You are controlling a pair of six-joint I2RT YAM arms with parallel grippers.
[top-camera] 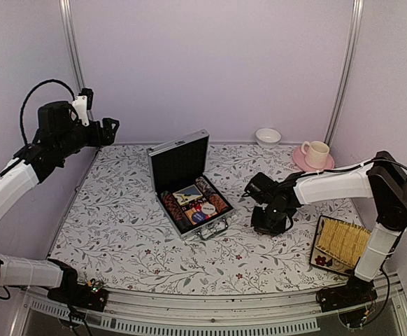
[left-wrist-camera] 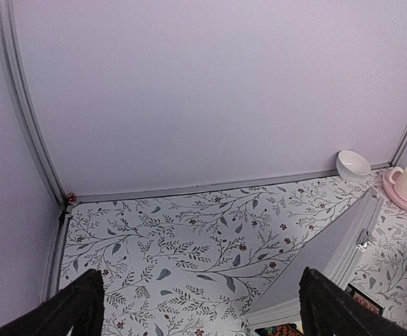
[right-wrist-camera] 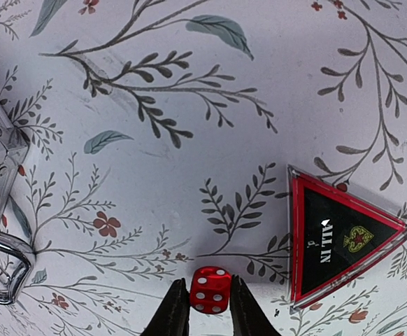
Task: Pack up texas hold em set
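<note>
The silver briefcase (top-camera: 187,183) stands open mid-table, lid up, with chip stacks (top-camera: 172,208) and cards inside. Its lid back (left-wrist-camera: 322,252) shows in the left wrist view. My right gripper (right-wrist-camera: 210,311) is down at the table right of the case and is shut on a red die (right-wrist-camera: 211,289), one finger on each side. The black-red triangular marker (right-wrist-camera: 336,238) lies flat just right of the die. The case handle (right-wrist-camera: 1,269) shows at the left edge of the right wrist view. My left gripper (left-wrist-camera: 202,308) is open and empty, held high at the far left.
A cream cup (top-camera: 316,153) on a pink saucer and a white bowl (top-camera: 268,136) stand at the back right. A yellow woven tray (top-camera: 342,243) lies at the right front, beside the right arm's base.
</note>
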